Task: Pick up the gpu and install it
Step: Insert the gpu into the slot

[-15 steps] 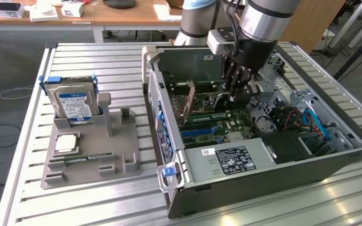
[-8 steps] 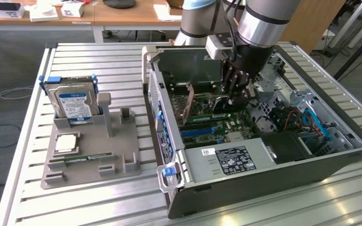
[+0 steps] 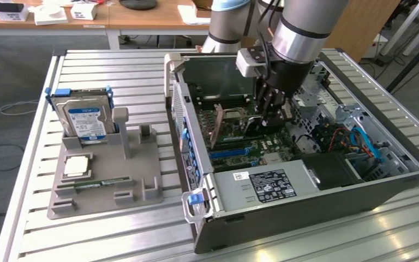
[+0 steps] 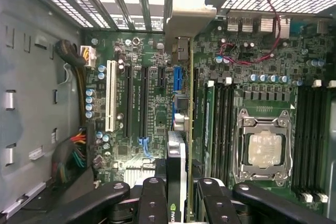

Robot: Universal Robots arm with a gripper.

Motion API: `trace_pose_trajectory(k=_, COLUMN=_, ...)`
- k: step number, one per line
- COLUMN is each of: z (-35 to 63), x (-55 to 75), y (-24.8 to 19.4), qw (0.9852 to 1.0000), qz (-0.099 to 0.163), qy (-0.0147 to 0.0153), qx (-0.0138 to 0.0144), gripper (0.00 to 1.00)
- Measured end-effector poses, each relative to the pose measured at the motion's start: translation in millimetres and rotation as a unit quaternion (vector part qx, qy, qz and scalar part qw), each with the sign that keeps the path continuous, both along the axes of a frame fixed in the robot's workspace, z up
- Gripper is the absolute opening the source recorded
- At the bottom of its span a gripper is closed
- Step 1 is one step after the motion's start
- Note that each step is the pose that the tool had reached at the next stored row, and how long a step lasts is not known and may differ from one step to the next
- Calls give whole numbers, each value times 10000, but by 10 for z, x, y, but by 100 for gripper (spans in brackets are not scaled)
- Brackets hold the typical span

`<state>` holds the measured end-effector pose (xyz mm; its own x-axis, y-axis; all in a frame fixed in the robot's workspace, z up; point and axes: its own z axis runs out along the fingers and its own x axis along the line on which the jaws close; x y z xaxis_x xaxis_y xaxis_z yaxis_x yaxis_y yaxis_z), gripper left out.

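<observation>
Exterior view's left: hard drive [image 3: 84,117] parked in its stand. Moving right into the open case [image 3: 304,213], the gripper [image 4: 181,188] has its jaws clamped on the gpu [image 4: 177,150], edge-on over the motherboard [image 4: 131,56]. Any tilt could make its edge miss the slot and jam.
</observation>
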<state>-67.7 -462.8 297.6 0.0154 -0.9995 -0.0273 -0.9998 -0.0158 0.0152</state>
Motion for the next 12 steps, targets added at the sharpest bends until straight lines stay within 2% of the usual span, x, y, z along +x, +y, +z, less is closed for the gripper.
trace_pose_trajectory(k=2, z=-29, x=0, y=0, qw=10000, qz=0, qy=0, qx=0, gripper=27)
trace_pose_trajectory(k=7, z=-31, x=-1, y=0, qw=10000, qz=0, qy=0, qx=-1, gripper=27)
trace_pose_trajectory(k=12, z=-55, x=-42, y=12, qw=10000, qz=1, qy=-12, qx=0, gripper=27)
